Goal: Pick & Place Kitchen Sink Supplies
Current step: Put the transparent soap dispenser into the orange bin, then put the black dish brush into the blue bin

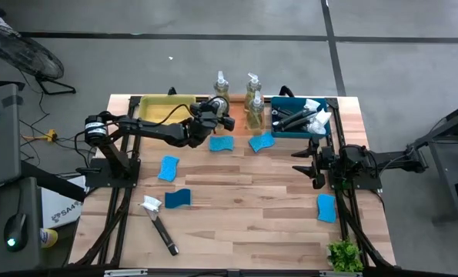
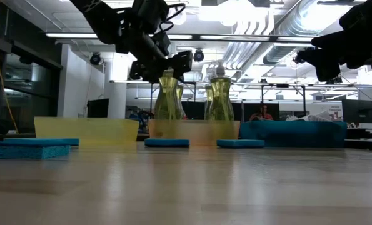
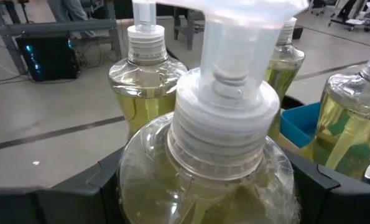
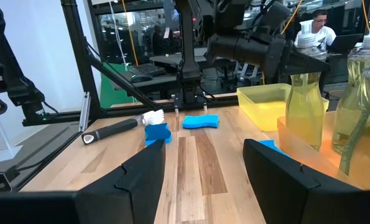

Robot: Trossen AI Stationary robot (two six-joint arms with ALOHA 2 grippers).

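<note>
Right under your left wrist camera, the pump bottle (image 3: 216, 155) stands upright in the orange tray (image 1: 222, 103), your left pincer (image 1: 220, 116) part open round its body, not gripping it, while your right pincer (image 1: 312, 163) waits, fingers apart, above the tabletop (image 1: 244, 215).

Soap bottles (image 1: 253, 98) stand behind sponges (image 1: 222, 144); brush (image 1: 158, 223) lies nearer front.

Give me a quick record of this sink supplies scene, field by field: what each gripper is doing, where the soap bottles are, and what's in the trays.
left gripper: fingers either side of a soap bottle in the orange tray
right gripper: open, empty, waiting over the table's right side
other bottles: three, same tray
blue tray: holds dish brushes
yellow tray: looks empty
loose on table: blue sponges, one dish brush
</note>
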